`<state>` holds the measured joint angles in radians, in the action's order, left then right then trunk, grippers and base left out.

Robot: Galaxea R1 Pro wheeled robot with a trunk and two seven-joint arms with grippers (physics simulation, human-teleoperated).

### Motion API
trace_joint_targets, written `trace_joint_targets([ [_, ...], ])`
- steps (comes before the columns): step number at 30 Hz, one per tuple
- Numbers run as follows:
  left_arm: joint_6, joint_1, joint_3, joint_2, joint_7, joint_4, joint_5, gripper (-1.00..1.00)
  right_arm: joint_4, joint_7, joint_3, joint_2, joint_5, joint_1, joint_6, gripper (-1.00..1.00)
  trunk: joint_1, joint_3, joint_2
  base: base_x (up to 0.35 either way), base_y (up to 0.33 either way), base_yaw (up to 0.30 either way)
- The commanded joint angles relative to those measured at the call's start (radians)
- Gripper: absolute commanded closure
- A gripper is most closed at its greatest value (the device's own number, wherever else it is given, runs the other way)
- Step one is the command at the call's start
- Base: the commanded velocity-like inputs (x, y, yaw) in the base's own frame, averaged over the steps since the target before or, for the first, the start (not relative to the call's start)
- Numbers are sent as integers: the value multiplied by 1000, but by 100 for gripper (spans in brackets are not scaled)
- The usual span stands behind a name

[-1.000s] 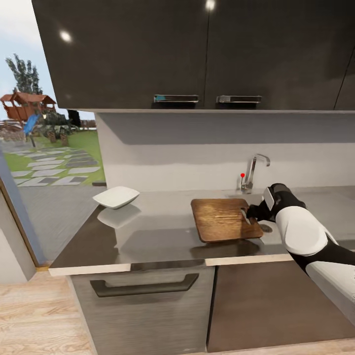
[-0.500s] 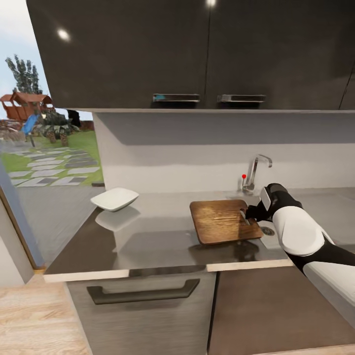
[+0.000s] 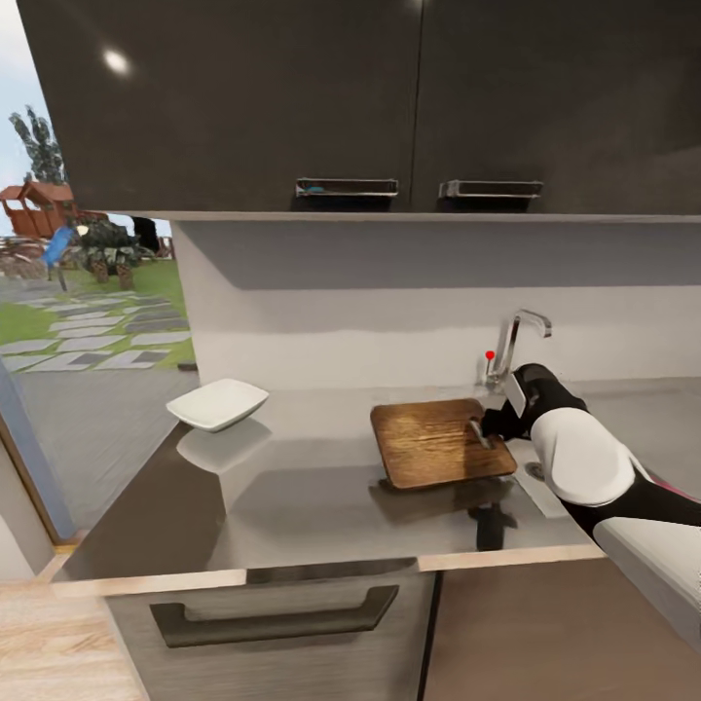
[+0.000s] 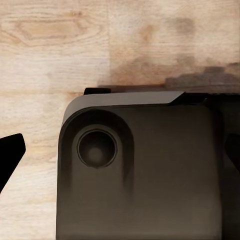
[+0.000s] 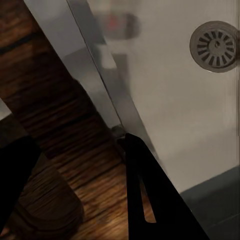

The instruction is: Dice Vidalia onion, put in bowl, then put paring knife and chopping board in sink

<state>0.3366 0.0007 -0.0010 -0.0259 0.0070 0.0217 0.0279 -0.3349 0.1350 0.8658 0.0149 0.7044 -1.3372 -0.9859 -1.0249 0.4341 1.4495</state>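
The dark brown chopping board [image 3: 433, 443] is held above the glossy grey countertop [image 3: 312, 511], its right end beside the sink [image 3: 541, 497]. My right gripper [image 3: 484, 428] is shut on that end of the board. In the right wrist view its fingers [image 5: 142, 200] straddle the wood [image 5: 75, 115] at the edge, with the sink basin [image 5: 175, 100] and its round drain [image 5: 216, 45] beyond. The white bowl [image 3: 217, 403] sits at the counter's far left. A pink sliver [image 3: 670, 480] shows past my right forearm; I cannot tell whether it is the onion. The paring knife is out of view. My left gripper [image 4: 122, 155] hangs open over the wooden floor.
The chrome tap [image 3: 516, 341] with its red knob stands behind the board at the wall. Dark upper cabinets [image 3: 292, 97] hang low over the counter. A drawer with a dark handle [image 3: 277, 613] is below. An opening to the garden is at the left.
The whole head view has shifted and drawn closer to the counter, so the camera moved. The right gripper stays at the board's right end, and the board keeps its place by the tap.
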Motion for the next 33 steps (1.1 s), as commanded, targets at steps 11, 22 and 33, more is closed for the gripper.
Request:
trace_joint_targets([
  [11,4,-1,-1,1,1,3,3,-100,41,52,9,-7,-13,-1,1,100,0,1,1,9,0,0],
  [22,5,-1,-1,1,1,15,3,-100,45,52,18,-3,-14,0,2,100,0,1,1,0,0,0],
  [33,5,-1,-1,2,1,16,3,-100,44,82,20,-2,-16,-1,1,100,0,1,1,0,37,0],
])
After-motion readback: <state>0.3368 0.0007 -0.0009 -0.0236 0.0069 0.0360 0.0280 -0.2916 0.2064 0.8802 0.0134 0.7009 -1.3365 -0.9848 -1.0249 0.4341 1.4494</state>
